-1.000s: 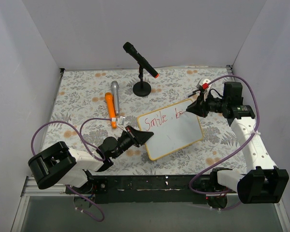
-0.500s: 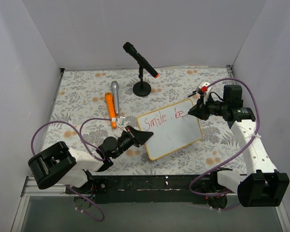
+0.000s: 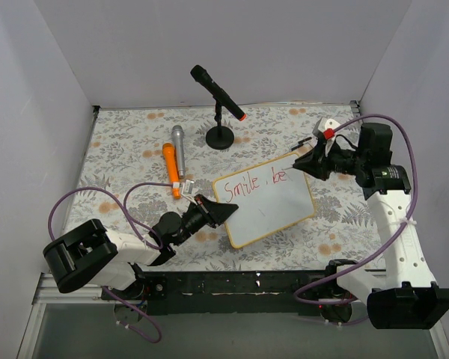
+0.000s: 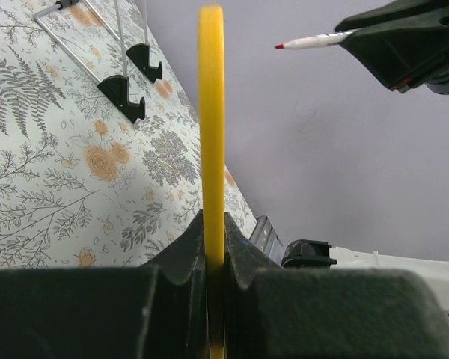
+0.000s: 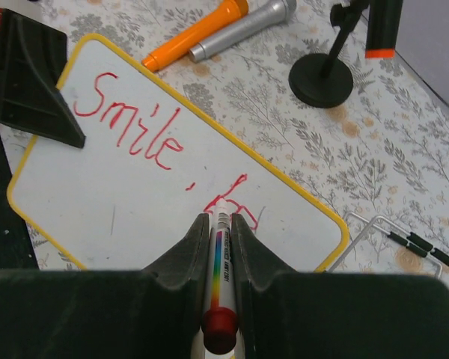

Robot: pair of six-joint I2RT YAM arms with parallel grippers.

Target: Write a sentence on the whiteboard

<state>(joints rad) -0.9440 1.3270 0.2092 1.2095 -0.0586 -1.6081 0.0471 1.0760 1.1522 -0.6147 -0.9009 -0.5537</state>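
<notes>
right gripper (image 3: 307,164): raised, still over the whiteboard (image 3: 273,213)
marker (image 5: 220,254): tip lifted
sentence (image 3: 248,183): "be" now uncovered

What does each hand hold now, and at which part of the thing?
The left hand clamps the whiteboard by its yellow rim; the right hand clamps a marker by its barrel.

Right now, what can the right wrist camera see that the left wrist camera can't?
Only the right wrist view shows the face of the whiteboard with the red sentence, plus an orange microphone, a silver microphone and a stand base. Only the left wrist view shows the board edge-on, a thin yellow strip pinched in the left end effector. Both show the marker and the flowery tablecloth.
</notes>
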